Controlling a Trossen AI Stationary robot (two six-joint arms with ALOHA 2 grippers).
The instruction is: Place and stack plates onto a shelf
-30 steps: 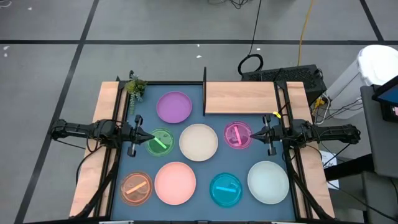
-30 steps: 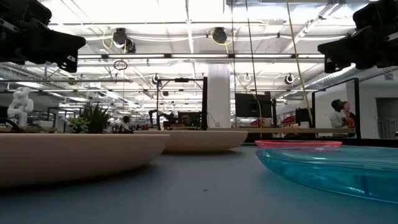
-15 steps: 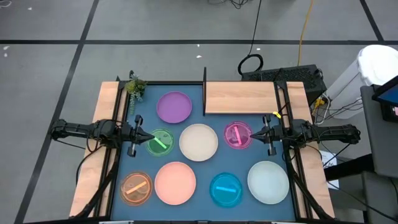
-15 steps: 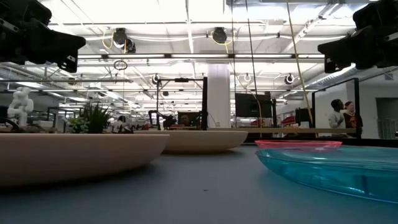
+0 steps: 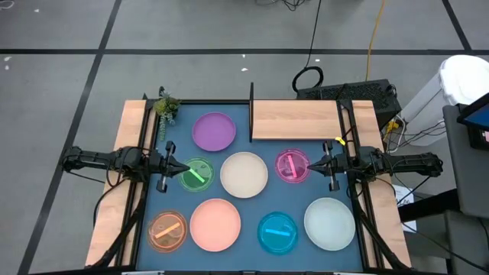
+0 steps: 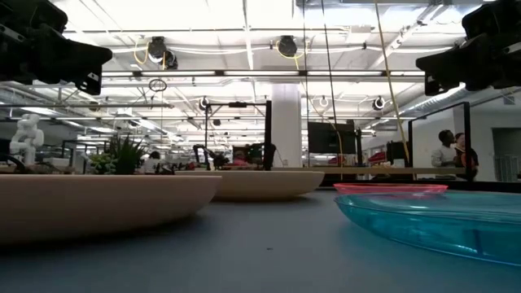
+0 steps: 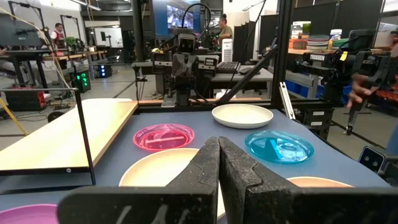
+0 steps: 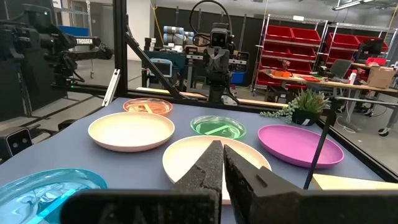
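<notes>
A dark blue mat [image 5: 248, 202] is covering the table [image 5: 107, 221], with eight plates lying on it and none on the shelf [image 5: 294, 120] at the far edge. The left claw [image 5: 183, 169] is hovering closed over the green dish [image 5: 197, 175]; the right claw [image 5: 310, 166], fingers pressed together, is hanging over the magenta dish [image 5: 291, 166].

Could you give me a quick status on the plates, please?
Left pincer shut, over the green dish. Right pincer shut, over the magenta dish. All eight plates on the mat; shelf bare. Nothing in the way.
</notes>
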